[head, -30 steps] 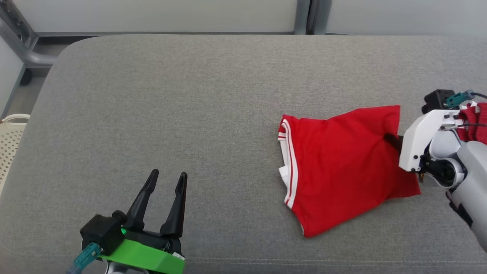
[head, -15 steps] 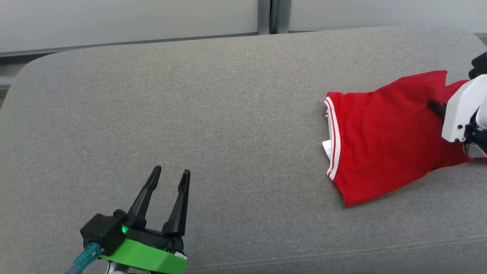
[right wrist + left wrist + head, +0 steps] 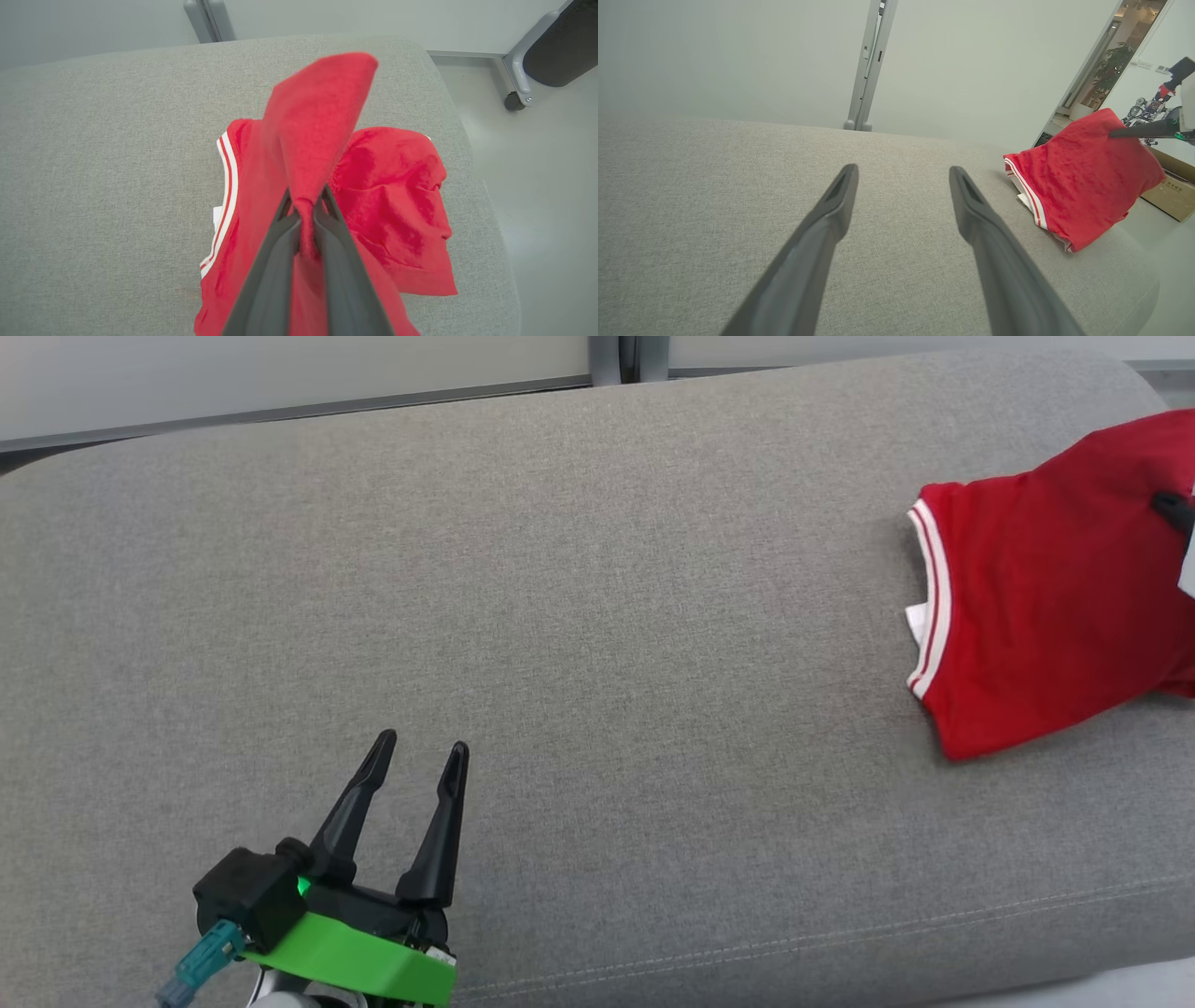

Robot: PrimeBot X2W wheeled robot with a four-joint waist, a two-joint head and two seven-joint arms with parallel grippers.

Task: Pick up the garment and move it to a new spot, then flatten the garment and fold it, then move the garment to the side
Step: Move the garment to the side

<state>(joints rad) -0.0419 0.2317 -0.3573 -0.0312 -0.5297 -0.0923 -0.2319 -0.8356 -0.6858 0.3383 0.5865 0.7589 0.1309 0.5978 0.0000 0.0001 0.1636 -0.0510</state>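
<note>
The garment (image 3: 1046,588) is a red folded shirt with white-striped trim, lying at the far right end of the grey cushion (image 3: 579,616). In the right wrist view my right gripper (image 3: 304,203) is shut on a raised fold of the garment (image 3: 317,121), and the rest of the cloth trails onto the cushion beneath it. One dark fingertip (image 3: 1172,508) of that gripper shows at the head view's right edge. My left gripper (image 3: 417,752) hovers open and holds nothing over the cushion's near left part. In the left wrist view the garment (image 3: 1083,177) lies off to the right.
The cushion's rounded right end (image 3: 472,154) drops to a pale floor. A grey wheeled frame leg (image 3: 516,79) stands beyond that corner. A cardboard box (image 3: 1174,196) sits on the floor past the cushion's end. A wall panel with a grey post (image 3: 871,65) runs behind.
The head camera has swung right, shifting the whole picture. My right gripper stays shut on the garment, which has been carried toward the cushion's right end. The left gripper keeps its place, open.
</note>
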